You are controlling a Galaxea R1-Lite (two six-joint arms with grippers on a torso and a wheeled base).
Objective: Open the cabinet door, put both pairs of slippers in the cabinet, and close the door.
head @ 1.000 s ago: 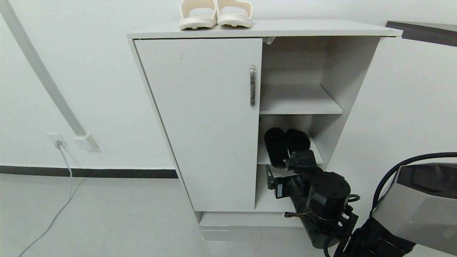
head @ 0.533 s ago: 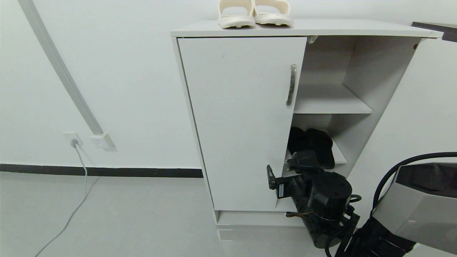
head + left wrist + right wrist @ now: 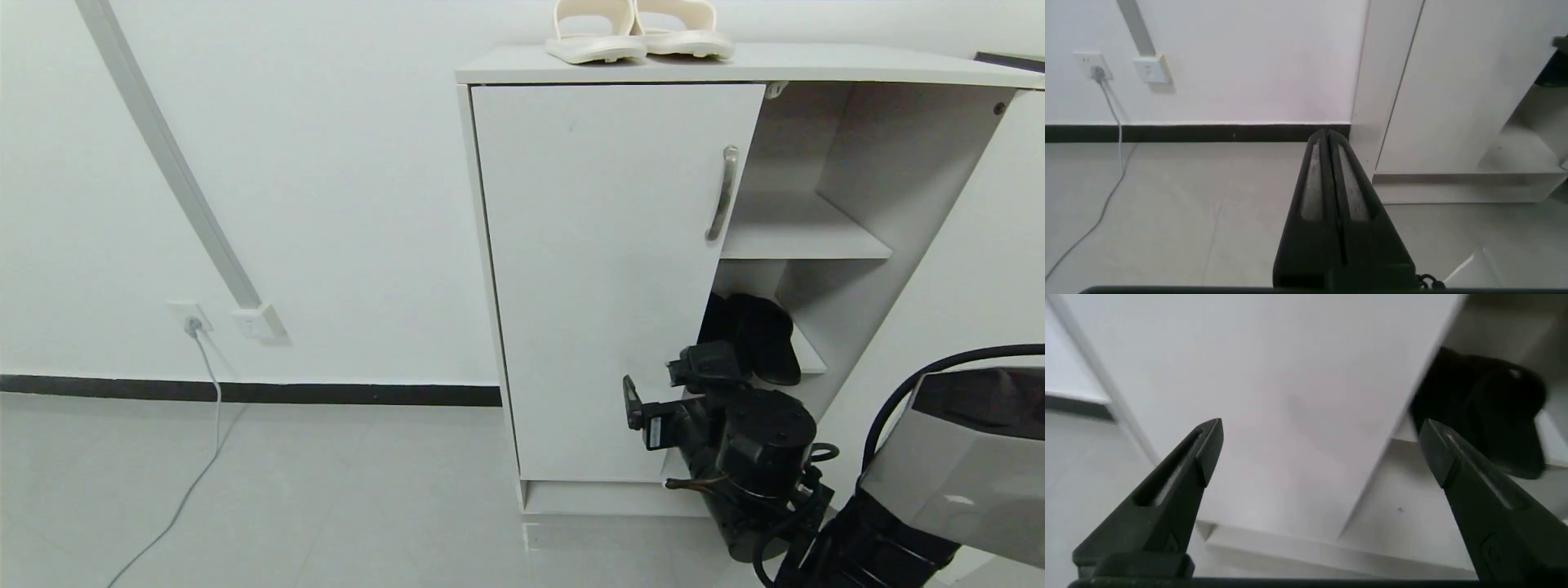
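Two pairs of slippers: the cream pair [image 3: 641, 33] atop the cabinet [image 3: 857, 61], upper right; the black pair [image 3: 759, 339] on a shelf inside, half hidden by the one shut door [image 3: 612, 269]. Right pincer [image 3: 1321, 429] gapes before that door — left pincer [image 3: 1328, 143] is pressed closed above the floor.

Cream slippers [image 3: 641, 37] rest atop the cabinet [image 3: 857, 64]; black slippers [image 3: 763, 339] lie on its middle shelf [image 3: 810, 358]; the right door [image 3: 963, 269] stands open, the left door [image 3: 612, 269] shut.

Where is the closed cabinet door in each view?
Head view: door, centre, left of the open compartment.
Left wrist view: door beyond the shut left gripper.
Right wrist view: door seen between the fingers of the open right gripper.
Shared landmark: plinth under the door.
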